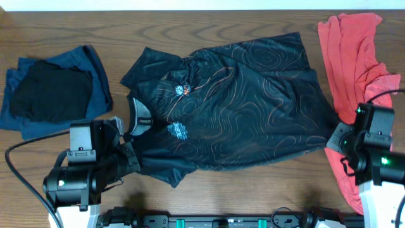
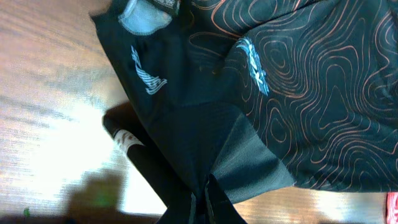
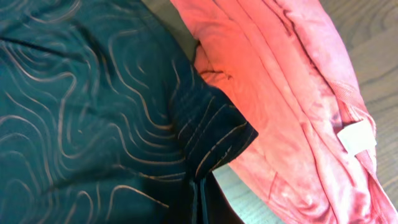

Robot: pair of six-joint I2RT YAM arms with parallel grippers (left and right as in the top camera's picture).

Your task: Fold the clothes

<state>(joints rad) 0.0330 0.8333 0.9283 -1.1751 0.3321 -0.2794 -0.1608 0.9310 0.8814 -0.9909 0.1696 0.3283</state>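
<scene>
Overhead: the black jersey [image 1: 240, 107] lies spread mid-tabletop [image 1: 266, 190], collar leftward, with the coral-red garment [image 1: 351, 57] crumpled at its right. Left wrist: the left end effector [image 2: 202, 205] is pinched shut on the jersey's near edge. Right wrist: the right end effector [image 3: 199, 199] clamps the hem corner, which touches the coral cloth. The fold likely goes best with both corners lifted level, fabric taut, and the coral piece left undisturbed.

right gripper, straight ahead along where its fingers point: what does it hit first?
The right gripper is shut on the corner of the black short-sleeved jersey with orange contour lines, so that cloth comes first. Just beyond its edge lies the crumpled coral-red garment, though depth is unclear.
</scene>
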